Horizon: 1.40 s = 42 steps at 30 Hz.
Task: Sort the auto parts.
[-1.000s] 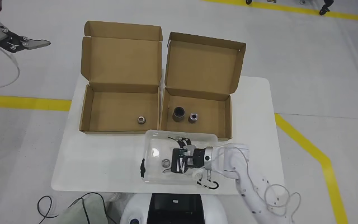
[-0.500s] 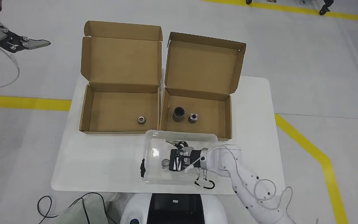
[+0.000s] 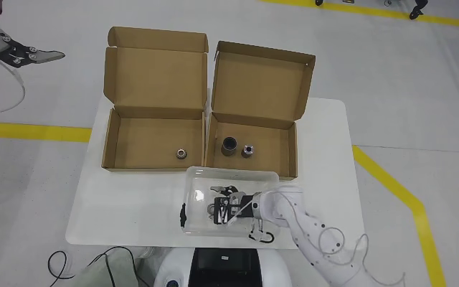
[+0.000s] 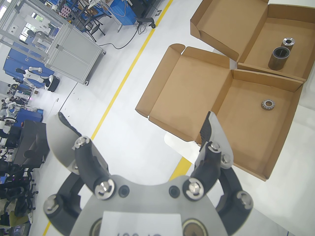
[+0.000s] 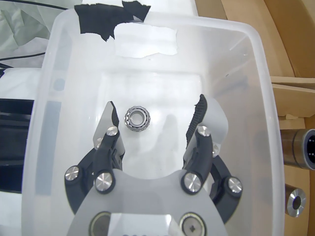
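The step in hand looks like picking the last part out of the clear bin [image 5: 260, 50]. The right gripper [image 5: 157, 104] sits inside the bin with its fingers spread wide and nothing in them. The roller bearing [image 5: 137, 119] lies on the bin floor inside the gap but just beside one finger, with its bore facing the wrist camera.

To do this well, I would shift the gripper sideways until the bearing sits mid-gap, then lower it so both pads meet the outer ring together. Closing from here would likely push the bearing across the slick floor. The bin wall is near, so the wrist should stay clear of it on the lift.

The left box [image 3: 143, 143] stands open beyond the bin, toward the robot's left, and holds one like bearing [image 3: 181, 153]. That makes it the probable destination. The right box [image 3: 269, 154] sits straight beyond the bin, nearly touching its far rim. It holds a dark cylinder [image 3: 229, 146] and a smaller silver bushing [image 3: 247, 150] side by side. The bin itself holds only the one bearing and has black tape [image 5: 108, 20] on its rim.

The left gripper [image 4: 134, 119] hangs well apart from the bin, out past the left box, spread and empty.
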Motion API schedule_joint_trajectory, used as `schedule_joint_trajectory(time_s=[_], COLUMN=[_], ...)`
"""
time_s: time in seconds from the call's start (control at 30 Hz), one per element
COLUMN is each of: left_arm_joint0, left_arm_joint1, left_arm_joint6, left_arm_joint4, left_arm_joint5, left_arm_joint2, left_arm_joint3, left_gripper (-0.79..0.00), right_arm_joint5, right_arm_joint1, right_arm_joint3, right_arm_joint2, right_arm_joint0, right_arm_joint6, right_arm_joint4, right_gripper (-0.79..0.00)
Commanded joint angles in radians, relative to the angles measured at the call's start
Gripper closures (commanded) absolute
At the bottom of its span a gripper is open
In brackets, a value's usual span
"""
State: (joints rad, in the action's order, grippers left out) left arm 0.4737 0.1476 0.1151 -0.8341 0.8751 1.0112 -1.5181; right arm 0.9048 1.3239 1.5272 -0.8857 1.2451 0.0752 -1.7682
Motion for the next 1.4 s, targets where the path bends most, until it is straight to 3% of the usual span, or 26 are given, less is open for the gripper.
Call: schedule_joint_trajectory(time_s=[0.0, 0.13, 0.4, 0.67, 1.13, 1.37], left_arm_joint0=[0.0, 0.0, 0.0, 0.0, 0.0, 0.0], left_arm_joint1=[0.0, 0.0, 0.0, 0.0, 0.0, 0.0], left_arm_joint6=[0.0, 0.0, 0.0, 0.0, 0.0, 0.0], left_arm_joint4=[0.0, 0.0, 0.0, 0.0, 0.0, 0.0], left_arm_joint5=[0.0, 0.0, 0.0, 0.0, 0.0, 0.0], left_arm_joint2=[0.0, 0.0, 0.0, 0.0, 0.0, 0.0], left_arm_joint3=[0.0, 0.0, 0.0, 0.0, 0.0, 0.0], left_gripper=[-0.785, -0.785, -0.785, -0.785, -0.785, -0.785], right_arm_joint5=[0.006, 0.021, 0.011, -0.004, -0.155, -0.047], right_arm_joint1=[-0.001, -0.003, 0.001, 0.004, 0.001, -0.017], right_arm_joint3=[-0.006, -0.022, -0.065, -0.094, -0.094, -0.047], right_arm_joint2=[0.006, 0.025, 0.069, 0.099, 0.078, 0.06], right_arm_joint0=[-0.009, -0.032, -0.066, -0.095, -0.089, -0.093], right_arm_joint6=[-0.001, -0.002, 0.0, 0.009, -0.004, -0.045], right_arm_joint4=[-0.009, -0.024, -0.035, -0.04, -0.015, -0.012], right_gripper=[-0.517, -0.486, -0.554, -0.545, -0.566, -0.594])
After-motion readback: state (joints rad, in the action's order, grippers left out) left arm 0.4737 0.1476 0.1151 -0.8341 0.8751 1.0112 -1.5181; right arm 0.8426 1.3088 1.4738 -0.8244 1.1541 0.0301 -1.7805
